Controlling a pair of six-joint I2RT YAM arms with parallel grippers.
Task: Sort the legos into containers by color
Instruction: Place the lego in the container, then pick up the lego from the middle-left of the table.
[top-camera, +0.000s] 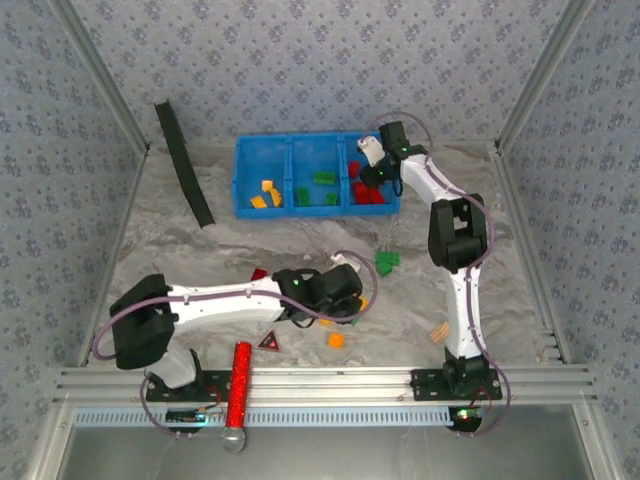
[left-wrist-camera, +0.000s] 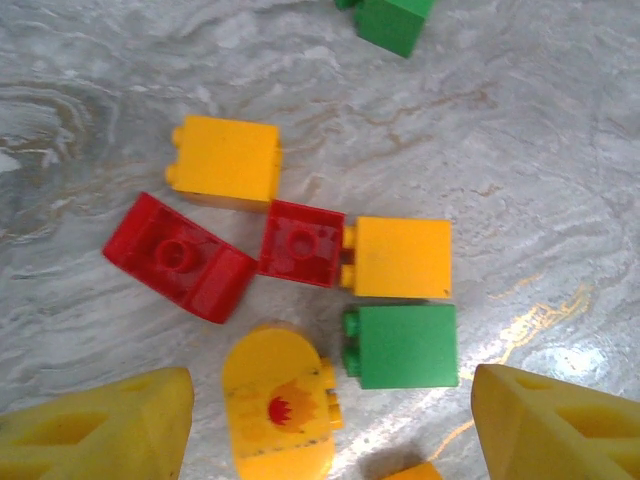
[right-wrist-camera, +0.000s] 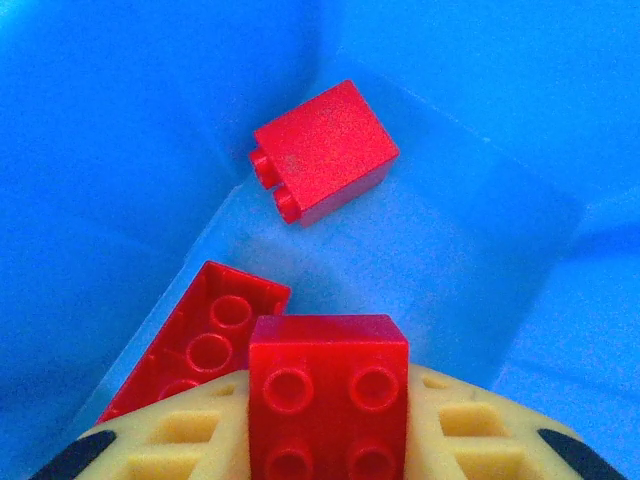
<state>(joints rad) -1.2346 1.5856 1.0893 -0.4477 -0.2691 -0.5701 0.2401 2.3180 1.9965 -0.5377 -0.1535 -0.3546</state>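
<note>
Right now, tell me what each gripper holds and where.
The right gripper holds a red brick by its two opposite sides; the left gripper is open, holding nothing.

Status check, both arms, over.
Left gripper open above loose bricks. Right gripper shut on red brick, over tray, red compartment. Nothing blocking the drop.

Pale blue walls (top-camera: 320, 60) with tiny flowers are standing all around. A grey, swirly tabletop (top-camera: 200, 255) is lying flat at the bottom. Light is shining on it. Shiny metal rails (top-camera: 350, 380) are running along the near edge.
</note>
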